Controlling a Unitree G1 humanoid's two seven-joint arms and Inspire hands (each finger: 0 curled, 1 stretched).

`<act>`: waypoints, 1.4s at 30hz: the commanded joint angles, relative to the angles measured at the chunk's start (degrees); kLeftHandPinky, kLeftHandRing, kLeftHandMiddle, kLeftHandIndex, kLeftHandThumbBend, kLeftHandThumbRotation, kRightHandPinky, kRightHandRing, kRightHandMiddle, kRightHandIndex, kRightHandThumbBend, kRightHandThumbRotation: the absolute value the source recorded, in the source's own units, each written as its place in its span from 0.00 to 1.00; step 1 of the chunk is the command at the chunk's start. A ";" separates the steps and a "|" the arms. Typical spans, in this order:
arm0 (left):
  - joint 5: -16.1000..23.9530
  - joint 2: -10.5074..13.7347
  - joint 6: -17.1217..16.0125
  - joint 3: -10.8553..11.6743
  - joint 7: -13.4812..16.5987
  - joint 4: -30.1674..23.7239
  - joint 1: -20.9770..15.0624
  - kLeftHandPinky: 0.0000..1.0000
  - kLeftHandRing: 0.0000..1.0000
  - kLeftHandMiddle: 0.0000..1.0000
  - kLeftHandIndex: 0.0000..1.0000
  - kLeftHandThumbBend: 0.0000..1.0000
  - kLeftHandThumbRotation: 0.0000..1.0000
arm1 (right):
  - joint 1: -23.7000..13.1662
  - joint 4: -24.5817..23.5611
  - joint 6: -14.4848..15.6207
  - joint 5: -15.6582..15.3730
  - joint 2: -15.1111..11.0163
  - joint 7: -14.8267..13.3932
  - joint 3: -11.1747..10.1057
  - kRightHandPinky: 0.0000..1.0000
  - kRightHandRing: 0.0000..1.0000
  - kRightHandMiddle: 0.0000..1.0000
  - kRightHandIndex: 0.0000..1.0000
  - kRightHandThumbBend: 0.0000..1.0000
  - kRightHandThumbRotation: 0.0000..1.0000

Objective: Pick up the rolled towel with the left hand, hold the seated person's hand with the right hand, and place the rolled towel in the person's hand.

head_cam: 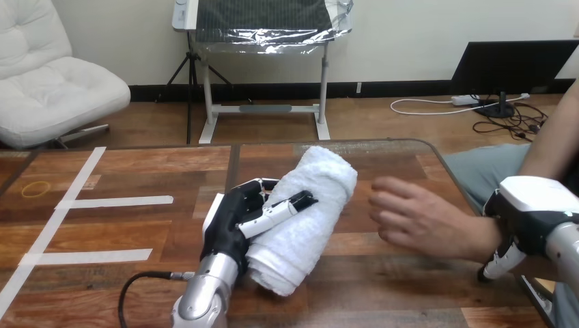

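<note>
The left hand (232, 222) curls its fingers (287, 207) round the towel (321, 178); right of the towel is the person's hand (416, 215), the right hand (536, 205) at its wrist.

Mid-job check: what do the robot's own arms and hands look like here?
The left forearm and right forearm are rounded silver metal. The left hand is black with black-and-white jointed fingers; the right hand shows a rounded white shell over black.
</note>
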 commanded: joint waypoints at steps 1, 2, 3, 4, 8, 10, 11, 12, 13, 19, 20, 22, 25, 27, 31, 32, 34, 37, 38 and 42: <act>-0.77 -0.82 -0.23 0.74 0.19 0.04 -8.08 0.27 0.33 0.39 0.45 0.80 0.15 | -1.85 -4.32 -0.62 1.90 0.61 -1.25 -2.14 0.14 0.22 0.33 0.38 0.74 0.00; -0.83 -0.89 -0.19 0.77 0.18 0.11 -8.19 0.27 0.33 0.39 0.45 0.80 0.15 | -1.78 -4.48 -0.71 1.89 0.56 -1.30 -2.21 0.14 0.22 0.33 0.37 0.74 0.00; -0.76 -1.04 -0.04 0.71 0.33 0.15 -8.40 0.27 0.33 0.39 0.45 0.80 0.15 | -1.74 -4.73 -0.78 1.91 0.51 -1.32 -2.33 0.14 0.22 0.33 0.37 0.74 0.00; -0.71 -1.10 0.03 0.70 0.43 0.31 -8.60 0.27 0.33 0.39 0.45 0.79 0.14 | -1.80 -4.74 -0.81 1.89 0.55 -1.36 -2.35 0.14 0.22 0.32 0.37 0.74 0.00; -0.54 -1.48 0.55 0.58 0.94 0.62 -9.34 0.27 0.33 0.39 0.45 0.78 0.13 | -1.85 -5.85 -0.21 1.86 0.72 -0.67 -2.62 0.14 0.22 0.33 0.38 0.75 0.00; -0.27 -1.82 0.94 0.35 1.54 0.64 -9.83 0.27 0.33 0.39 0.45 0.78 0.13 | -1.90 -6.47 0.13 1.90 0.78 -0.27 -2.76 0.14 0.23 0.33 0.38 0.75 0.00; -0.20 -1.91 1.04 0.29 1.70 0.65 -9.96 0.27 0.33 0.39 0.45 0.78 0.13 | -1.91 -6.64 0.23 1.91 0.78 -0.16 -2.79 0.14 0.23 0.33 0.38 0.75 0.00; 0.05 -2.13 1.22 0.07 2.02 0.52 -10.20 0.27 0.33 0.39 0.45 0.77 0.12 | -1.79 -6.97 0.00 2.14 0.80 -0.39 -3.03 0.14 0.23 0.33 0.38 0.75 0.00; 0.20 -2.24 1.30 -0.06 2.20 0.56 -10.40 0.27 0.33 0.39 0.45 0.77 0.12 | -1.77 -7.05 -0.22 2.28 0.85 -0.63 -3.16 0.14 0.23 0.33 0.38 0.75 0.00; 0.19 -3.34 2.02 -0.53 2.36 0.30 -11.59 0.28 0.34 0.39 0.45 0.75 0.11 | -1.57 -8.03 -1.11 2.77 0.91 -1.50 -3.73 0.14 0.23 0.32 0.38 0.76 0.00; 0.13 -3.47 2.13 -0.55 2.31 0.28 -11.74 0.28 0.34 0.40 0.45 0.74 0.11 | -1.58 -8.08 -1.24 2.78 0.90 -1.58 -3.76 0.14 0.23 0.32 0.37 0.76 0.00; -0.03 -3.98 2.45 -0.62 2.24 0.29 -12.34 0.28 0.34 0.40 0.45 0.74 0.10 | -1.65 -8.51 -1.16 2.65 0.80 -1.28 -3.76 0.14 0.22 0.32 0.37 0.76 0.00; -0.15 -4.66 2.71 -0.74 2.11 0.24 -13.09 0.28 0.34 0.40 0.46 0.72 0.08 | -1.78 -8.88 -1.16 2.39 0.78 -1.26 -3.70 0.14 0.22 0.31 0.36 0.75 0.00; -0.12 -5.12 2.85 -0.89 2.01 0.19 -13.63 0.28 0.34 0.40 0.46 0.72 0.07 | -1.86 -9.04 -1.33 2.44 0.82 -1.37 -3.74 0.14 0.22 0.31 0.36 0.75 0.00; -0.06 -5.98 3.02 -1.23 1.72 0.12 -14.60 0.29 0.34 0.41 0.46 0.71 0.06 | -1.88 -8.97 -2.22 3.14 1.09 -2.07 -4.14 0.13 0.21 0.30 0.35 0.76 0.00; -0.06 -6.11 3.03 -1.26 1.66 0.17 -14.78 0.29 0.35 0.41 0.46 0.70 0.05 | -1.92 -8.84 -2.45 3.28 1.16 -2.26 -4.22 0.13 0.21 0.30 0.35 0.76 0.00; -0.13 -6.73 3.28 -1.35 1.63 0.13 -15.41 0.29 0.35 0.41 0.47 0.69 0.04 | -2.09 -9.11 -2.17 3.15 1.26 -1.92 -4.19 0.13 0.21 0.30 0.34 0.76 0.00; -0.61 -7.64 3.91 -1.18 1.43 0.13 -16.29 0.29 0.35 0.41 0.47 0.68 0.03 | -2.33 -9.07 -1.97 3.13 1.46 -1.77 -4.18 0.13 0.21 0.29 0.34 0.77 0.00; -0.73 -7.83 4.05 -1.10 1.37 0.16 -16.49 0.29 0.35 0.41 0.47 0.68 0.02 | -2.40 -8.99 -1.96 3.14 1.52 -1.79 -4.18 0.13 0.21 0.29 0.34 0.76 0.00; -1.11 -9.19 4.19 -1.04 0.86 0.24 -17.65 0.29 0.35 0.41 0.47 0.66 0.01 | -2.59 -8.61 -2.57 3.07 1.38 -2.01 -4.05 0.13 0.20 0.29 0.34 0.76 0.00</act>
